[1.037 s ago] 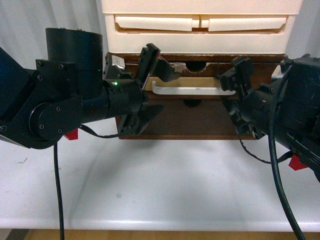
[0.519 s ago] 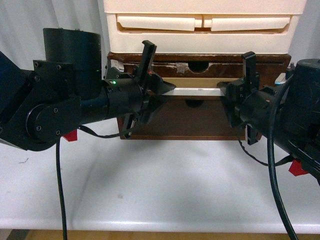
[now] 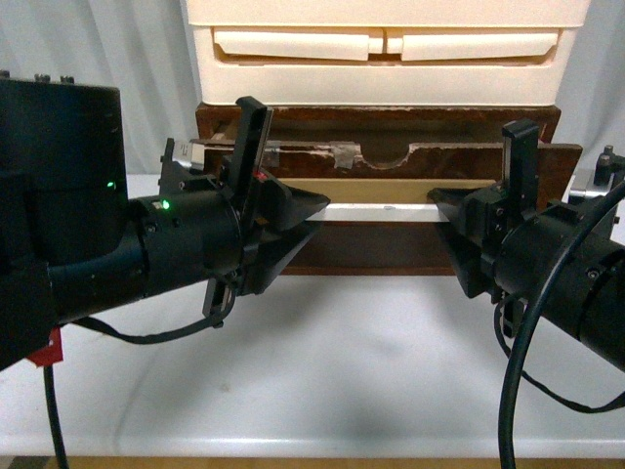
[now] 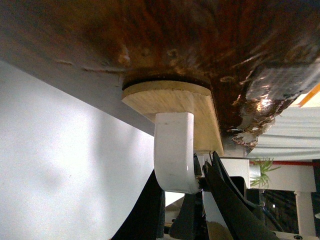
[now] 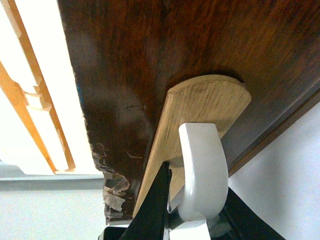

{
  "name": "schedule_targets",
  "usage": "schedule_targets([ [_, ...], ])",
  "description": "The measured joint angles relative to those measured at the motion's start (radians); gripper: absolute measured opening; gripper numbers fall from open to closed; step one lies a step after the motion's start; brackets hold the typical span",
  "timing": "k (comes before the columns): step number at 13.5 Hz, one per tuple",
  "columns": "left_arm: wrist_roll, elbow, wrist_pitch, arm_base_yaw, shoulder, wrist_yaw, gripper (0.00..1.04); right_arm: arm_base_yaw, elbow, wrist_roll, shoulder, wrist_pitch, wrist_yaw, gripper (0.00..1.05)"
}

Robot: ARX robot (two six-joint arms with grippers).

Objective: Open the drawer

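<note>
Front view shows us the drawer (image 3: pixel 391 158), wide and dark brown, far on the white table (image 3: pixel 332 371) and just under the cream plastic drawers (image 3: pixel 381 68). Its front stands a little nearer to us than its frame, so a gap is open behind the chipped, taped top edge with the half-round notch.

We see the white bar handle (image 3: pixel 381 211) lying level on the tan plate (image 3: pixel 371 190). The left gripper (image 3: pixel 322 211) is clamped on the left end of this handle, and the right gripper (image 3: pixel 437 210) is clamped on the right end.

In the left wrist view we see black fingers (image 4: pixel 227 210) pressed on both sides of the bent handle end. The right wrist view gives the same: dark fingers (image 5: pixel 152 210) touching the white bar just beside the plate.
</note>
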Motion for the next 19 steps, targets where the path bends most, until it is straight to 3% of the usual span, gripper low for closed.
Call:
schedule_targets([
  [7, 0.026, -0.234, 0.066, -0.007, -0.134, 0.002, 0.15, 0.065, -0.216, 0.014, -0.101, 0.035, 0.019, 0.16],
  [8, 0.077, -0.281, 0.064, -0.006, -0.159, 0.025, 0.13, 0.07, -0.238, 0.014, -0.105, 0.029, 0.034, 0.16],
  [9, 0.12, -0.341, 0.082, 0.006, -0.18, -0.014, 0.01, 0.063, -0.251, 0.014, -0.1, 0.039, 0.05, 0.16],
  [12, 0.169, -0.403, 0.089, 0.029, -0.197, -0.032, 0.02, 0.067, -0.293, 0.014, -0.103, 0.052, 0.066, 0.16],
  [13, 0.169, -0.408, 0.093, 0.034, -0.206, -0.031, 0.08, 0.074, -0.297, -0.042, -0.106, 0.045, 0.07, 0.25],
  [16, 0.198, -0.411, 0.032, 0.054, -0.257, -0.04, 0.48, 0.078, -0.365, -0.178, -0.148, 0.029, 0.097, 0.68],
  [18, 0.353, -0.414, -0.235, 0.078, -0.431, -0.12, 0.77, 0.086, -0.408, -0.249, -0.234, 0.002, 0.11, 0.96],
  [19, 0.461, -0.412, -0.367, 0.108, -0.542, -0.198, 0.9, 0.086, -0.408, -0.26, -0.234, 0.0, 0.11, 0.99],
])
